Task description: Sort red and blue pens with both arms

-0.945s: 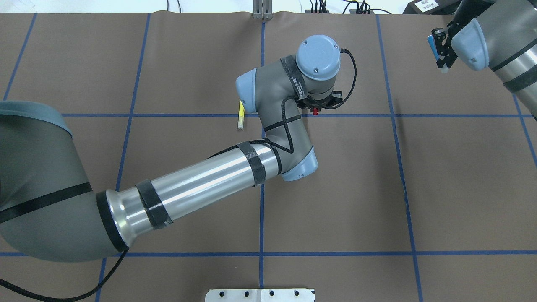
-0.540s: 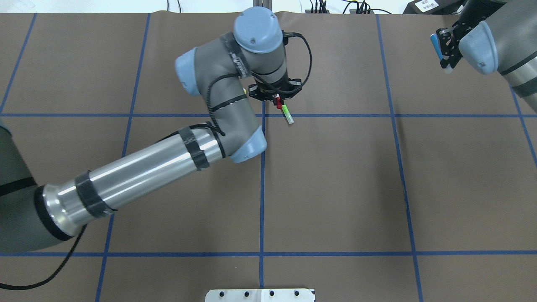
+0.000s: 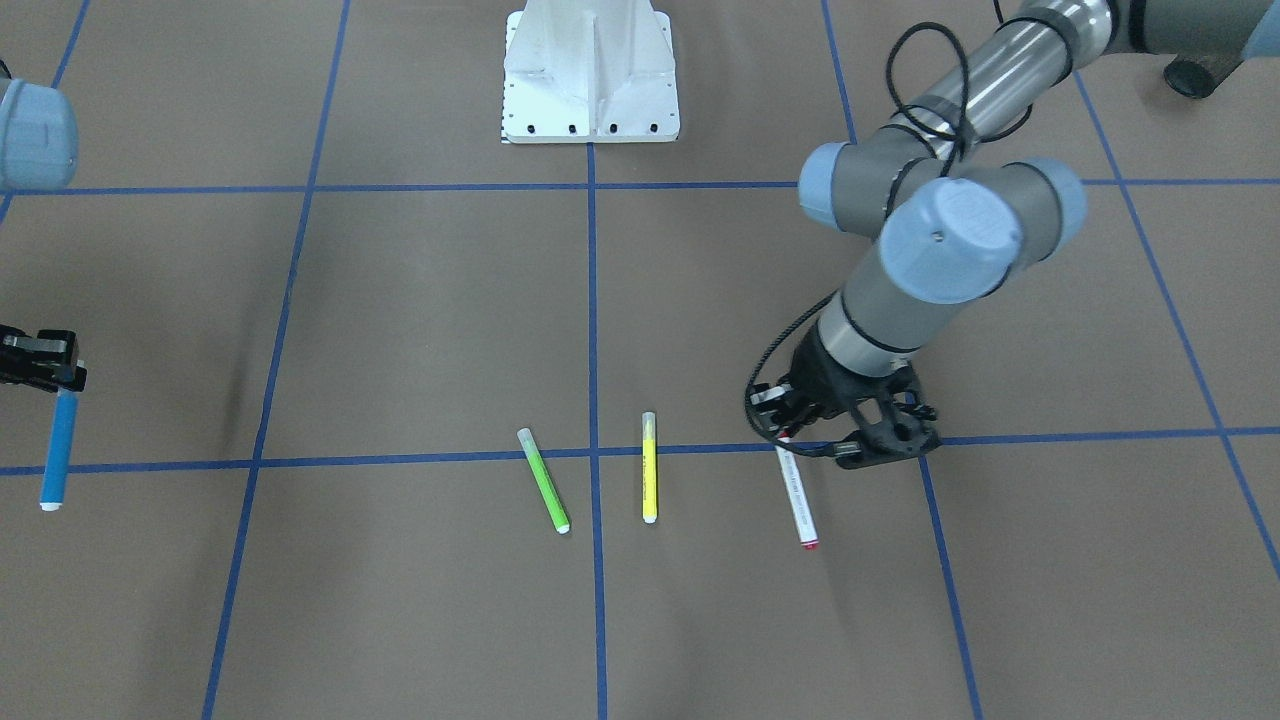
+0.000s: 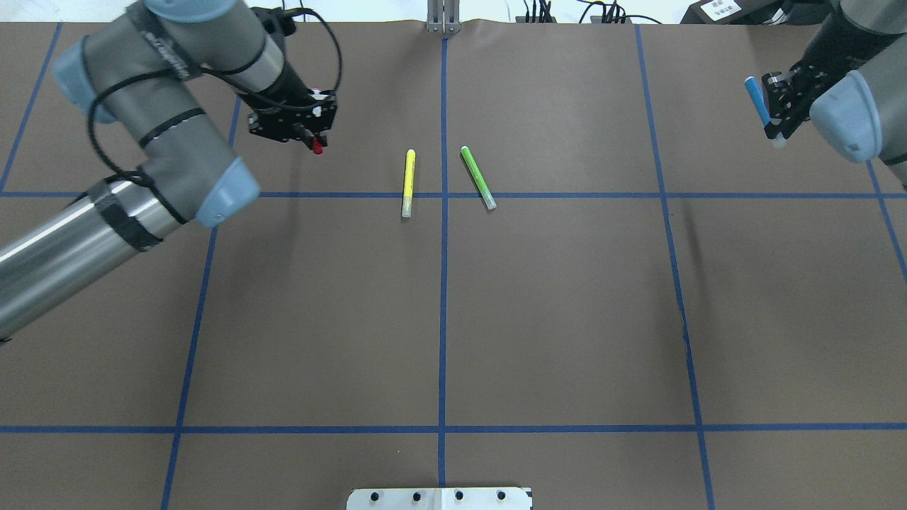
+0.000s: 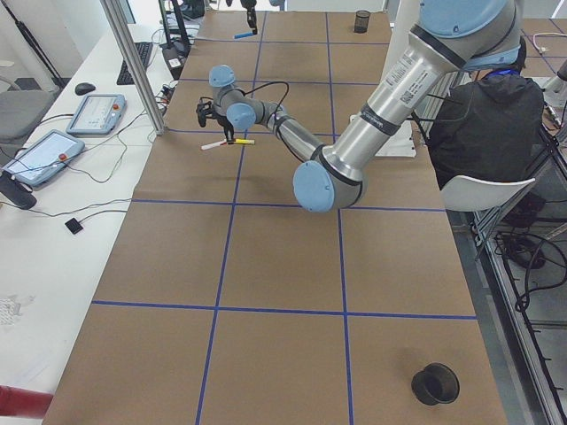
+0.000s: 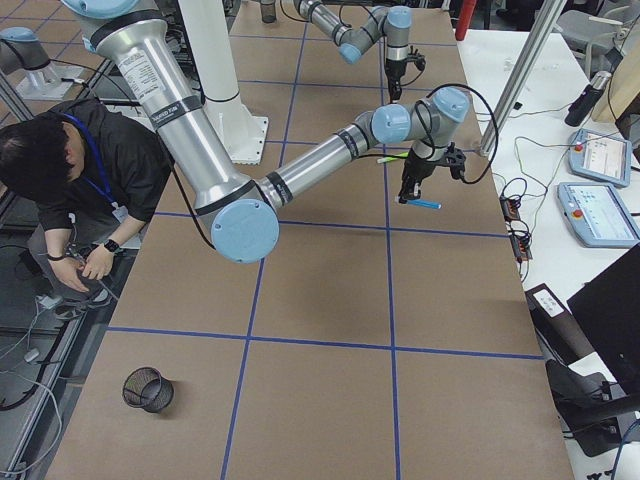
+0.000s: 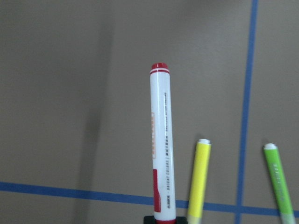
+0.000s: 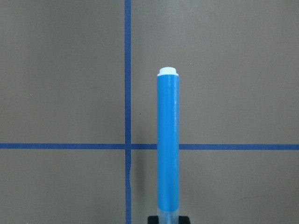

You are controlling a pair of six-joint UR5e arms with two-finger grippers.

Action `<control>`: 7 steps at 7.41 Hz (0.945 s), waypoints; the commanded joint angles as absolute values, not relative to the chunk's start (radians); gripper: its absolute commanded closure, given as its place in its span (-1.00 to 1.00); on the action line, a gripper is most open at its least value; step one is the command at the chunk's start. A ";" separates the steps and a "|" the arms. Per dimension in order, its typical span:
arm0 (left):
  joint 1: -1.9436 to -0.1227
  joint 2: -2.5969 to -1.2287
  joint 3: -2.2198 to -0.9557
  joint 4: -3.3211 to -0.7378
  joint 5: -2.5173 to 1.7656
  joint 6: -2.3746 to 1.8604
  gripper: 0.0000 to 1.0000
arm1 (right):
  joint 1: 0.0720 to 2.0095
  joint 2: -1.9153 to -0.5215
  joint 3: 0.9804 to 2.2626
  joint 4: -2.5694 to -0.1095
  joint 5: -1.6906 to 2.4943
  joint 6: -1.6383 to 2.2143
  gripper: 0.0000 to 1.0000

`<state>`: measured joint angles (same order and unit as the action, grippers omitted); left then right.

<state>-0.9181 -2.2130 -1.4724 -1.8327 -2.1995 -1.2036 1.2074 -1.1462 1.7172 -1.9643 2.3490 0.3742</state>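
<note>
The red pen (image 4: pixel 317 146) has a white barrel (image 3: pixel 798 492) with a red cap and red end tip. My left gripper (image 4: pixel 301 132) is shut on its cap end and holds it above the far left of the mat. In the left wrist view the red pen (image 7: pixel 160 149) points away from the camera. My right gripper (image 4: pixel 776 108) is shut on the blue pen (image 4: pixel 756 99) over the far right of the mat. The blue pen (image 3: pixel 58 450) hangs from the gripper, and its blue barrel (image 8: pixel 168 144) ends in a white tip.
A yellow highlighter (image 4: pixel 409 183) and a green highlighter (image 4: pixel 478 177) lie side by side at the mat's far centre. The white base plate (image 4: pixel 439 498) sits at the near edge. A black mesh cup (image 6: pixel 148 388) stands at the right end. A person (image 6: pixel 60 170) crouches beside the robot.
My left arm has swung from the centre to the far left with the red pen, uncovering both highlighters. My right gripper has shifted slightly with the blue pen.
</note>
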 commanded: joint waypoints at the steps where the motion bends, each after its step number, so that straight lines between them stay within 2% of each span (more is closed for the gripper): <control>1: -1.047 -1.937 -1.654 -1.830 -2.305 -1.087 1.00 | 1.235 -1.250 1.793 -1.963 2.376 0.312 1.00; 4: -1.265 -1.613 -1.678 -1.822 -2.414 -0.652 1.00 | 1.284 -1.438 1.919 -1.963 2.398 0.240 1.00; 7: -1.441 -1.468 -1.683 -1.616 -2.381 -0.199 1.00 | 1.324 -1.573 1.937 -1.963 2.388 0.135 1.00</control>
<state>-1.3628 -1.5274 -1.6794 -1.7179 -2.4015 -0.3987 1.3124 -1.5169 1.9323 -1.9634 2.3910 0.1643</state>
